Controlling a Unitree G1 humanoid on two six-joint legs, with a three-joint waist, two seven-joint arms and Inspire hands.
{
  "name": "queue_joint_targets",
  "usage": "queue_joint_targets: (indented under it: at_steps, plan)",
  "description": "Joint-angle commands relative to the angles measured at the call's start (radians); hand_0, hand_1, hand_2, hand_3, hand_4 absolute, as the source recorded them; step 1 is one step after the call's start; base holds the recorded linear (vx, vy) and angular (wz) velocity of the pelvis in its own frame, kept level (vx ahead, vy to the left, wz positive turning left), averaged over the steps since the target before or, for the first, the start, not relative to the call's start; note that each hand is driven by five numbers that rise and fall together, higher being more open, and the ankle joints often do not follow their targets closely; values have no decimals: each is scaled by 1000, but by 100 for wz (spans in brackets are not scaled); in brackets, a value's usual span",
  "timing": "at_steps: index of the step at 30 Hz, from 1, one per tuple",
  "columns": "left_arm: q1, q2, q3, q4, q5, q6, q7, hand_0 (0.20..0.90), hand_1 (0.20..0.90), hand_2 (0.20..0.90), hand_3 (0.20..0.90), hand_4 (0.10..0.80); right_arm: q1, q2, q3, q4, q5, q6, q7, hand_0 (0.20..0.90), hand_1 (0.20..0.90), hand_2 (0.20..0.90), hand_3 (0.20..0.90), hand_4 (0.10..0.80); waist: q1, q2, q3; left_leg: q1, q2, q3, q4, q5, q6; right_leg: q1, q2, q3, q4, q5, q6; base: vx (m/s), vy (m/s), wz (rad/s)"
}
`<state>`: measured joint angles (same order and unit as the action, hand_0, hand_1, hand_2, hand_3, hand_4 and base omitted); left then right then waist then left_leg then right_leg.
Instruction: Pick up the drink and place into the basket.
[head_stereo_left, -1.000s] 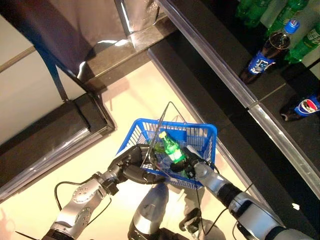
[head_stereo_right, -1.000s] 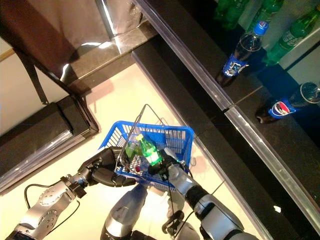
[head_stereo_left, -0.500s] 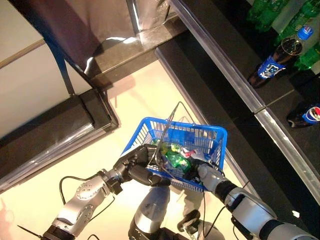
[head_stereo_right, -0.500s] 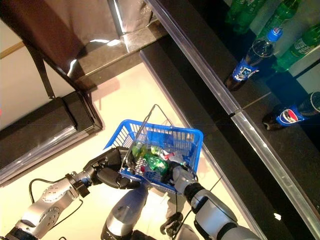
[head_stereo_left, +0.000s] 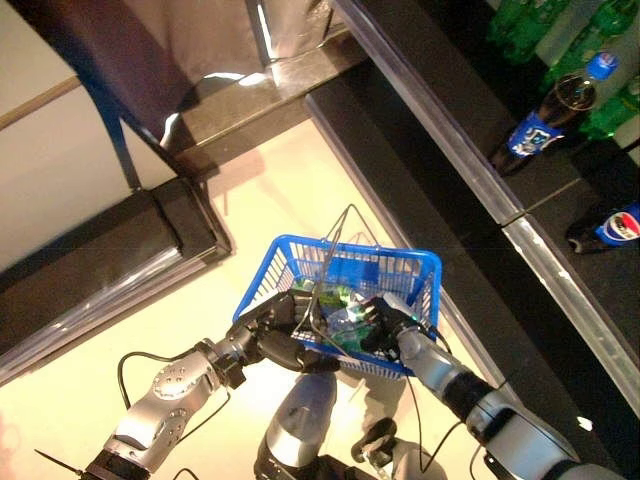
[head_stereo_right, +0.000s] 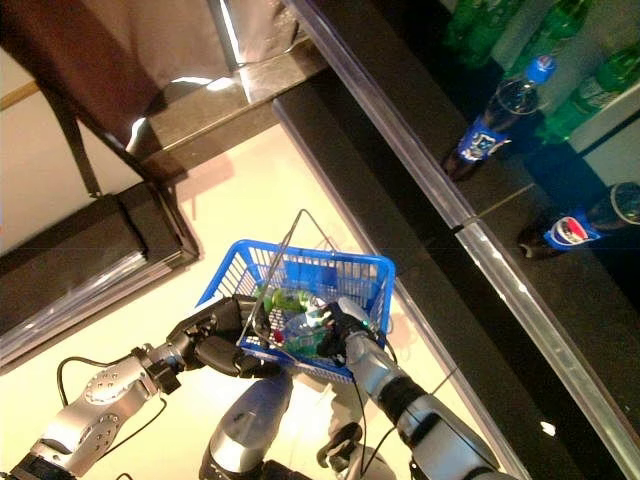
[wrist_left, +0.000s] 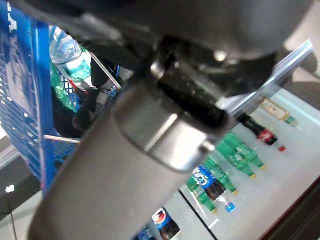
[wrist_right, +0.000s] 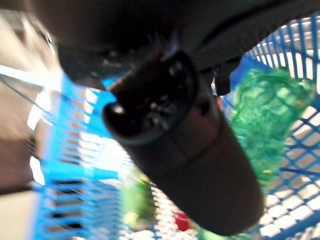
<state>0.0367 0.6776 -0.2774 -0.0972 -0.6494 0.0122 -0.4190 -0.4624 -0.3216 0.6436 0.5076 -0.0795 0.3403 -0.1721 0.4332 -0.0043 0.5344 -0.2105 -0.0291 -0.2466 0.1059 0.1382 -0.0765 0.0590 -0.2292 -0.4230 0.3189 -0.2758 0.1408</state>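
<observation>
My right hand (head_stereo_left: 385, 322) sits low inside the blue plastic basket with open mesh walls (head_stereo_left: 412, 268), just above the drinks. Its fingers are wide, and it has let go. In its own wrist view a dark thumb blocks most of the picture.

My left hand (head_stereo_left: 268, 330) is curled tight round the near rim of the basket and holds it up over the pale floor (head_stereo_left: 275, 205). The thin wire handle (head_stereo_left: 340, 225) stands up above the basket.

The green plastic drink bottle (wrist_right: 260, 117) lies on its side in the basket, right next to my right hand. So I think the job is nearly done. What is left is to pull the right hand out with nothing in it.

The head views show the dark shelf (head_stereo_left: 450, 150) with the cola bottle with a blue label (head_stereo_left: 548, 108) beside the basket. The left wrist view shows a clear water bottle (wrist_left: 70, 55) in the basket too.
</observation>
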Motion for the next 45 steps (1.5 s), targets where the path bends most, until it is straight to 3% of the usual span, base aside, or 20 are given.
queue_joint_targets:
  at_steps: [1,6,12,18,22,27,31,35,38,41,42,45]
  plan:
    - [-74,-105,165,-316,-143,-367,-88,300,300,300,200,100,16,-121,-49,-128,-10,-39,-76,900,900,900,900,800,-53,-1,-93,12,23,53,38,-62,20,-36,20,23,-5,154,-51,-1,5,-21]
    - [-12,-100,202,-246,-40,-410,-47,300,300,300,200,100,144,-237,-187,-368,66,-129,-68,900,900,900,900,800,-98,-23,-107,25,40,80,34,-69,26,-39,32,43,-6,156,-50,9,-20,-18]
    - [51,-115,239,-166,-57,-378,-14,300,300,300,200,100,243,-296,-306,-551,125,-224,-25,900,900,900,900,800,-125,-36,-130,40,52,105,34,-76,26,-28,39,58,-9,153,-49,34,-13,-10]
    - [104,-109,253,-39,115,-429,100,300,300,300,200,100,340,-308,-403,-695,352,-350,56,900,900,900,900,800,-158,-52,-166,64,70,133,19,-76,21,-19,52,76,-21,156,-47,23,-23,-5]
    - [123,-114,243,78,181,-456,175,300,300,300,200,100,396,-280,-421,-681,384,-386,81,900,900,900,900,800,-187,-57,-199,84,85,163,0,-73,14,-14,53,98,-44,167,-41,10,10,-10]
    - [158,-152,201,260,215,-373,321,300,300,300,200,100,455,-240,-405,-520,374,-363,99,900,900,900,900,800,-232,-75,-264,124,121,222,-56,-59,-4,14,59,137,-130,198,-29,-16,-1,-25]
    - [162,-221,188,468,196,-356,362,300,300,300,200,100,473,-169,-374,-351,347,-361,120,900,900,900,900,800,-261,-85,-311,156,141,268,-104,-48,-17,37,55,161,-201,231,-13,-25,-17,-32]
    - [157,-294,203,651,190,-334,380,300,300,300,200,100,496,-97,-334,-179,307,-296,118,900,900,900,900,800,-294,-86,-361,194,169,320,-147,-42,-33,49,50,179,-262,259,2,2,9,-45]
    - [153,-305,190,725,246,-330,401,300,300,300,200,100,522,-75,-329,-46,272,-250,143,900,900,900,900,800,-315,-76,-384,212,188,353,-165,-40,-45,56,45,182,-289,270,12,-11,30,-30]
    - [119,-320,180,833,204,-271,435,300,300,300,200,100,511,-50,-320,128,277,-223,167,900,900,900,900,800,-322,-63,-399,221,198,367,-175,-40,-51,64,42,177,-311,278,15,-14,30,-15]
    - [98,-346,198,935,163,-266,431,300,300,300,200,100,503,-21,-321,288,269,-279,183,900,900,900,900,800,-321,-56,-408,225,200,372,-180,-40,-53,70,39,172,-323,281,17,-10,34,-4]
    - [64,-377,201,1086,181,-290,428,300,300,300,200,100,482,39,-331,532,254,-288,196,900,900,900,900,800,-321,-45,-421,236,200,373,-186,-47,-54,79,36,165,-339,285,18,-3,36,-2]
